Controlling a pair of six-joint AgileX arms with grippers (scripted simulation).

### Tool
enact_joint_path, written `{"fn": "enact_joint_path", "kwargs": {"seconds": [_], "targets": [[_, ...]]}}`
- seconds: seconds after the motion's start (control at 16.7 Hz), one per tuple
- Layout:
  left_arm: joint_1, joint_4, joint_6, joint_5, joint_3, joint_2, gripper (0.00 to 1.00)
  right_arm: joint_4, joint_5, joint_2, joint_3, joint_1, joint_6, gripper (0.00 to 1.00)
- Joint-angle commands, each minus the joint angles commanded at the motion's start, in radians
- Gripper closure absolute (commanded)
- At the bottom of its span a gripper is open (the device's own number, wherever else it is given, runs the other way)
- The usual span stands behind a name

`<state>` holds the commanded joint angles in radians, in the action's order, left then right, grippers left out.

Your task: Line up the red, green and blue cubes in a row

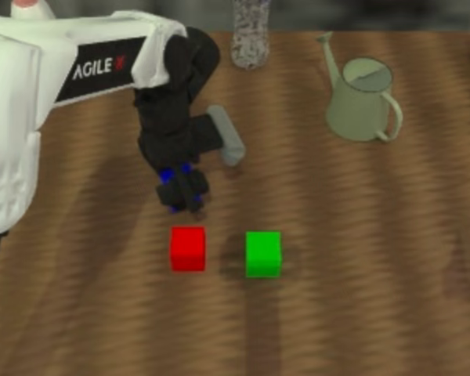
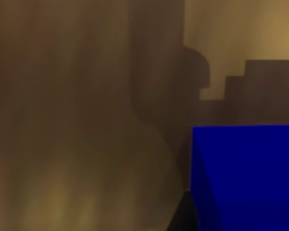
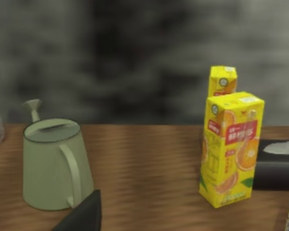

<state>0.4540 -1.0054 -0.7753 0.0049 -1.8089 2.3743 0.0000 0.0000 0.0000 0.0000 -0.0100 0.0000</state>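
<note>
Blue cube (image 2: 245, 178) sits pinched in my left gripper (image 1: 182, 192), which points straight down just behind the red cube (image 1: 188, 248), toward the table's (image 1: 360, 298) far edge. Left arm reaches in from the left edge. Green cube (image 1: 263, 253) rests just right of red, apart from it. Right gripper not seen from above; its wrist view faces the watering can (image 3: 53, 163) and juice cartons (image 3: 231, 149).

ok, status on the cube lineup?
Left pincer shut on blue cube, just behind red cube. Red and green cube side by side on table. Right arm out of top view. Nothing blocking the row.
</note>
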Motion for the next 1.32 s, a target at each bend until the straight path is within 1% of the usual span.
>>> {"fn": "enact_joint_path", "kwargs": {"seconds": [0.24, 0.54, 0.9, 0.96, 1.08, 1.32], "targets": [[-0.006, -0.05, 0.005, 0.003, -0.035, -0.022, 1.0, 0.0, 0.0, 0.0, 0.0, 0.0, 0.0, 0.0], [-0.017, -0.226, 0.005, 0.004, -0.159, -0.065, 1.0, 0.0, 0.0, 0.0, 0.0, 0.0, 0.0, 0.0], [-0.011, -0.244, 0.004, 0.004, -0.177, -0.07, 1.0, 0.0, 0.0, 0.0, 0.0, 0.0, 0.0, 0.0], [0.001, -0.252, 0.006, 0.003, -0.19, -0.063, 1.0, 0.0, 0.0, 0.0, 0.0, 0.0, 0.0, 0.0], [0.055, -0.283, 0.012, 0.002, -0.247, -0.034, 1.0, 0.0, 0.0, 0.0, 0.0, 0.0, 0.0, 0.0], [0.229, -0.385, 0.033, 0.003, -0.433, 0.055, 1.0, 0.0, 0.0, 0.0, 0.0, 0.0, 0.0, 0.0]]}}
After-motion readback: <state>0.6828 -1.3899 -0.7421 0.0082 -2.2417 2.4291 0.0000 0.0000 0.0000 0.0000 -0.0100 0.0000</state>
